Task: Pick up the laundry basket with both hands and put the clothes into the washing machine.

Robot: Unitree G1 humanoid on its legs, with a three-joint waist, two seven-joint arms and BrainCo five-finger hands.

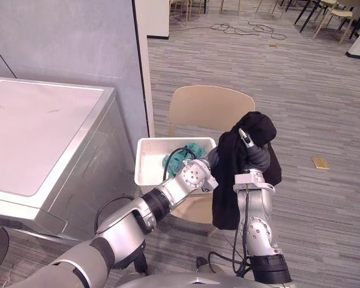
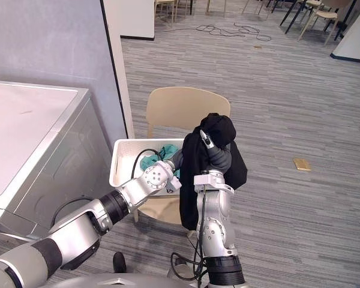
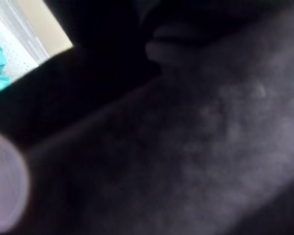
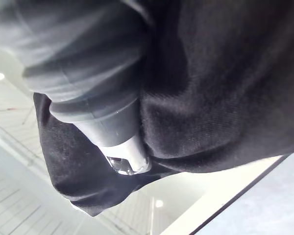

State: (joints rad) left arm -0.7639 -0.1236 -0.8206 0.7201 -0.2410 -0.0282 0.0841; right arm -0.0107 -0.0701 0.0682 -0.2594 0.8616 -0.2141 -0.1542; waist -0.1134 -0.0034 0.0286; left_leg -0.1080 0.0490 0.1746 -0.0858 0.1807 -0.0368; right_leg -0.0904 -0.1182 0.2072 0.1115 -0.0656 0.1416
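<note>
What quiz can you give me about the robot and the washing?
1. True or false: the white basket sits on the floor.
2. What colour is the cloth lying in the basket? A red, B teal, C yellow.
3. Fill in: the black garment hangs over the robot's ____ hand.
Key: 1 false, it rests on the beige chair. 2 B. 3 right.
</note>
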